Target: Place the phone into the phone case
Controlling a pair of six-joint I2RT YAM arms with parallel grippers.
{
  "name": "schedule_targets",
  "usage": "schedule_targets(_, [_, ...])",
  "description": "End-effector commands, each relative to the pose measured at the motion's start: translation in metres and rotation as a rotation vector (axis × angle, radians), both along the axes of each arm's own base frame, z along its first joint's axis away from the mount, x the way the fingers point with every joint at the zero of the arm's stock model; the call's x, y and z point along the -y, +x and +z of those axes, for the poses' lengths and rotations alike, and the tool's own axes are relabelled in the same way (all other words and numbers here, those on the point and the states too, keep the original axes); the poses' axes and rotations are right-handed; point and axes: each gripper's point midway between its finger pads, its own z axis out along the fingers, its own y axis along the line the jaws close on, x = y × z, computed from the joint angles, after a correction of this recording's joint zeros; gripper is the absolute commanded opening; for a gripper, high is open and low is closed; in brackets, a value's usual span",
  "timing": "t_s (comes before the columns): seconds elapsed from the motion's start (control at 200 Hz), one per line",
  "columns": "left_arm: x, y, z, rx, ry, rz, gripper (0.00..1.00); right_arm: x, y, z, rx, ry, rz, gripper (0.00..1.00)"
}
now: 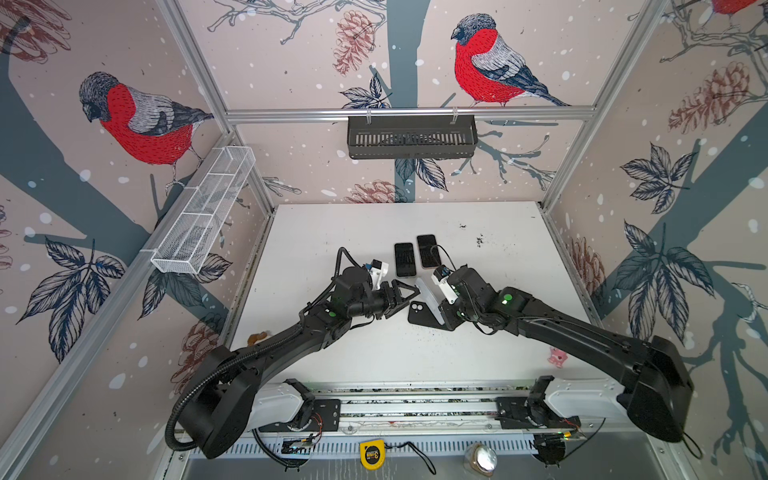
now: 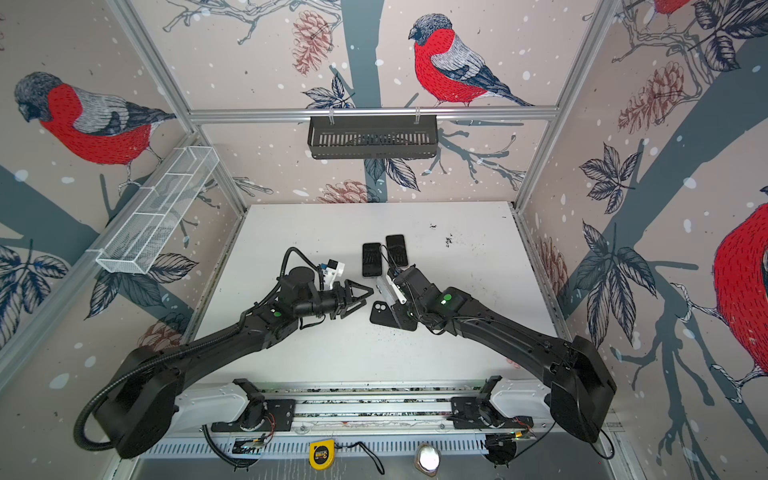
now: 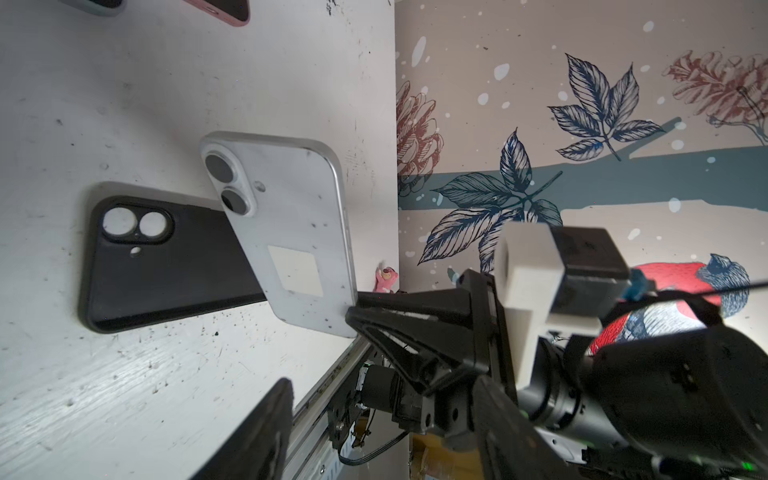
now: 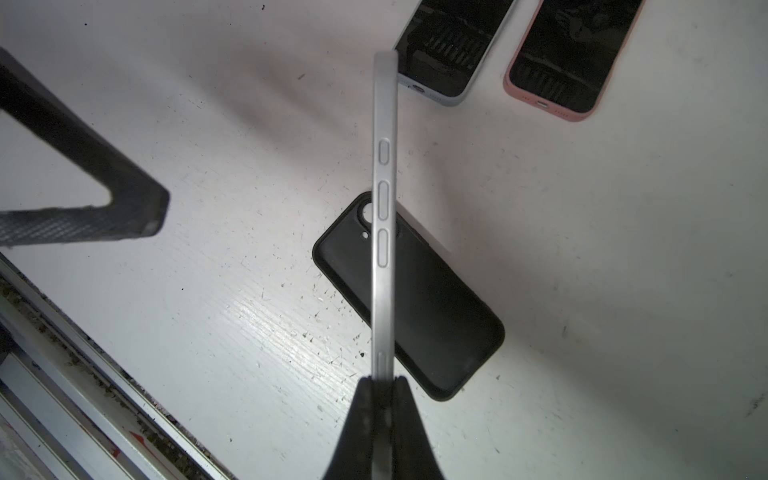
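Right pincer [image 4: 384, 380] pinching phone [image 4: 384, 208] at the end away from the camera. The phone is on edge and tilted, above the black case [image 4: 440, 332]. Case lies open side up mid-counter [image 1: 457, 353], nearer than two spare phones [image 1: 405, 259]. Left pincer [image 1: 408, 300] spread, empty, just left of case.

To do well: roll phone flat, back down, lenses over cutout. Seat one end first, then press. Case looks likely to skid, so left should steady it.
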Motion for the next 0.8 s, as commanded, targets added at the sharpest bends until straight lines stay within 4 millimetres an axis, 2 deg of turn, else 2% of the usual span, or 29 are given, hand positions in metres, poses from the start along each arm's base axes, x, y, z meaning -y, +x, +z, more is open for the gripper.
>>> schedule_targets(0.0, [-0.001,0.007,-0.006,-0.042,0.06,0.032,0.71,-0.002,0.003,0.012,0.08,-0.04,0.014,0.01])
schedule_targets(0.09, [-0.005,0.013,-0.006,-0.045,0.091,0.069,0.75,-0.005,-0.002,0.014,0.107,-0.069,0.03,0.02])
schedule_targets(0.235, [-0.012,0.017,-0.027,-0.108,0.204,0.102,0.76,-0.01,-0.008,0.017,0.14,-0.105,0.045,0.02])
schedule_targets(0.325, [-0.014,0.019,-0.034,-0.135,0.243,0.108,0.76,-0.015,-0.011,0.018,0.159,-0.126,0.057,0.01])
schedule_targets(0.655, [-0.017,0.026,-0.031,-0.136,0.304,0.133,0.72,-0.026,-0.023,0.017,0.214,-0.223,0.089,0.01])
schedule_targets(0.796, [-0.018,0.025,-0.04,-0.157,0.327,0.132,0.68,-0.029,-0.025,0.015,0.243,-0.274,0.095,0.01])
